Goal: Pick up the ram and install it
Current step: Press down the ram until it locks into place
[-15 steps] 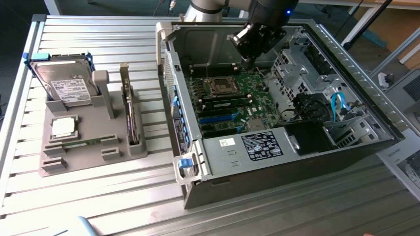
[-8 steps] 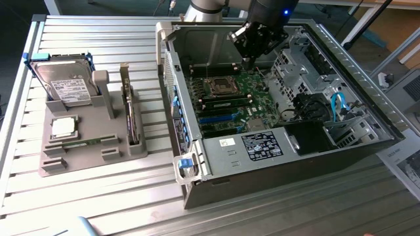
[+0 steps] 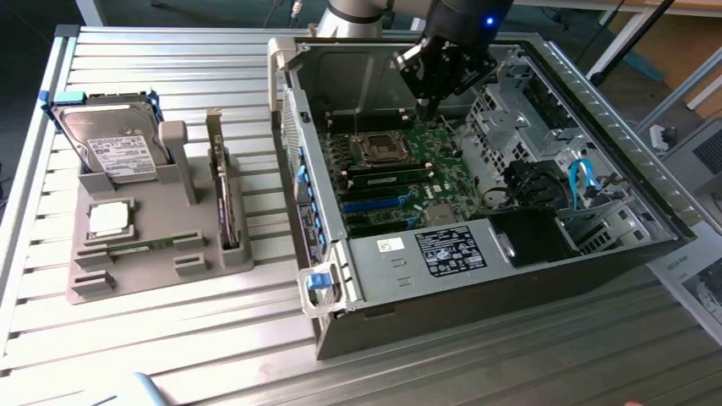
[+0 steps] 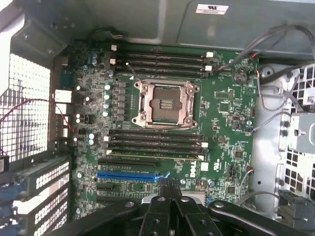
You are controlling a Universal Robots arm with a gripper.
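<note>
The gripper (image 3: 434,106), fingers pressed together and empty, hangs over the motherboard (image 3: 395,165) in the open case (image 3: 587,110). The ram (image 3: 144,247) lies in the grey holder (image 3: 135,275) on the slatted metal table (image 3: 203,338), well apart from it.

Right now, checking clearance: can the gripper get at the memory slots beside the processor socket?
Probably yes: the gripper hangs inside the open case above the motherboard, and nothing lies over the memory slots.

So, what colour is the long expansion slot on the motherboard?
Blue; the long slot on the green motherboard shows best in the wrist view.
</note>
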